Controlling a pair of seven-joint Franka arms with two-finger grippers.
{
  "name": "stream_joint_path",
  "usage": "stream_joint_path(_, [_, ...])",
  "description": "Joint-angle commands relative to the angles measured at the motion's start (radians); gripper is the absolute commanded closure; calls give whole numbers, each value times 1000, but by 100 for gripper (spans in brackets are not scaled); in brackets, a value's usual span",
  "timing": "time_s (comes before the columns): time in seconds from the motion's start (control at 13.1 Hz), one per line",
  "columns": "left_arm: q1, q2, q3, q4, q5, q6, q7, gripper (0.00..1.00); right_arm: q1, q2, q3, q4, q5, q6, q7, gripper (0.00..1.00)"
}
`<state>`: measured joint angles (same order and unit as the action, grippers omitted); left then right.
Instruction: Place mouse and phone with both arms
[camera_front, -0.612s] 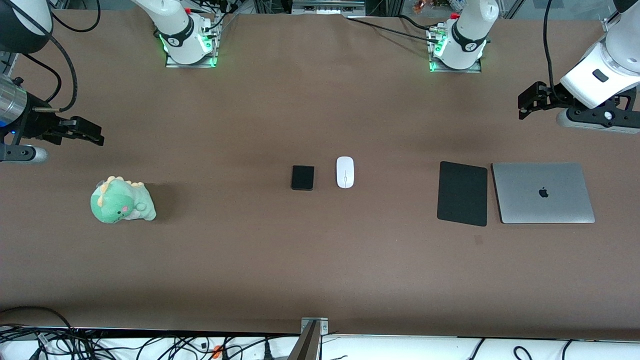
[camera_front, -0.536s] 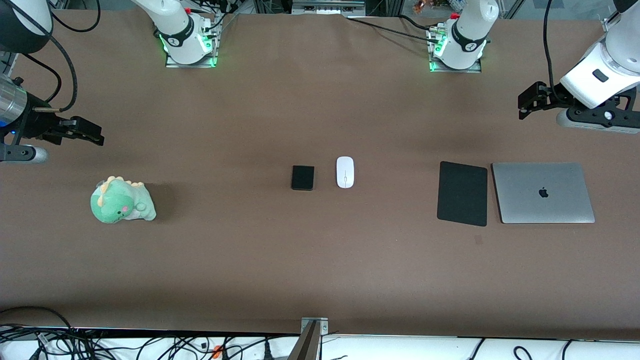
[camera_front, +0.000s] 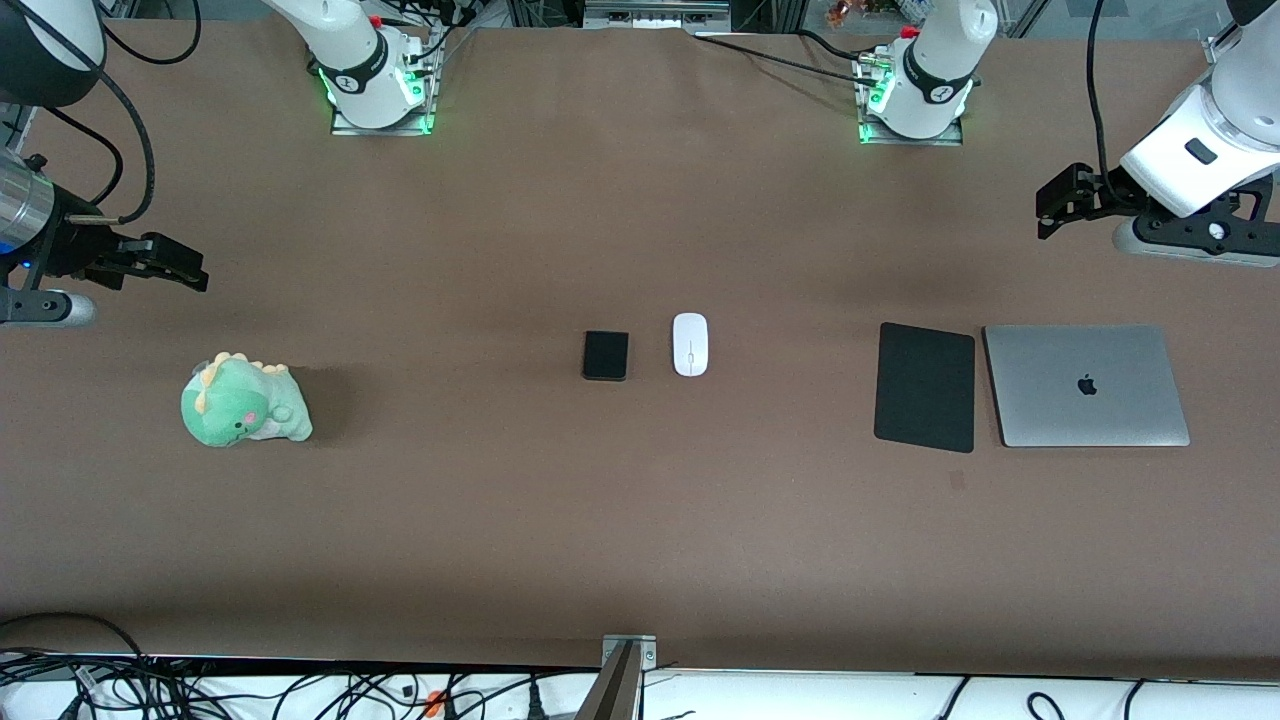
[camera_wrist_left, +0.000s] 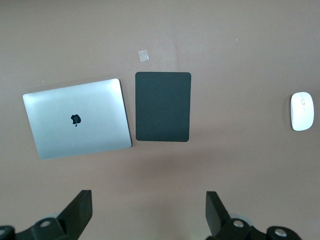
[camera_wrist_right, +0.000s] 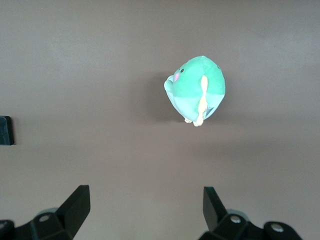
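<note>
A brown table (camera_front: 640, 520) fills the front view, with a strip of loose cables (camera_front: 300, 690) along the bottom edge of the frame.

Going from near to far, five loose items lie on the table. One green plush dinosaur (camera_front: 245, 402) sits at lower left of centre, toward the right arm's end. One black mouse pad (camera_front: 925, 386) and one closed silver laptop (camera_front: 1086, 385) lie side by side at right of centre, toward the left arm's end, apart by a thin gap. One black phone (camera_front: 606, 355) and one white mouse (camera_front: 690, 344) lie flat at mid-frame, near each other but not touching, the mouse on the side toward the mouse pad.

Two arms are present, their bases at the top of the frame. The right gripper (camera_front: 160, 262) hangs at the left edge of the frame, over bare table above the dinosaur, jaws spread wide and empty. The left gripper (camera_front: 1070, 198) hangs at upper right, over bare table above the laptop, jaws likewise wide and empty. Both are well apart from the phone and mouse.
</note>
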<state>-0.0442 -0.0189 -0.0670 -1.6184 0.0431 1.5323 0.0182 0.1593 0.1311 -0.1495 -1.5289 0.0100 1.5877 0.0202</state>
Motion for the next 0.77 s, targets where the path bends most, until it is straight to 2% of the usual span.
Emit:
stream_joint_path(0.0, [0,13,-2,31,1,-21,8,0,-3,5,-1,19,-2,-6,-17,0])
stream_joint_path(0.15, [-3,17,-2,28,-11,-23,11,0,-3,5,1,19,-2,-6,-17,0])
stream_joint_path(0.54, [-14,91,-4,22,-15,-124,19,0,-3,5,-1,19,-2,-6,-17,0])
stream_joint_path(0.69, [-16,137,-5,14,-75,-144,20,0,-3,5,1,19,-2,-6,-17,0])
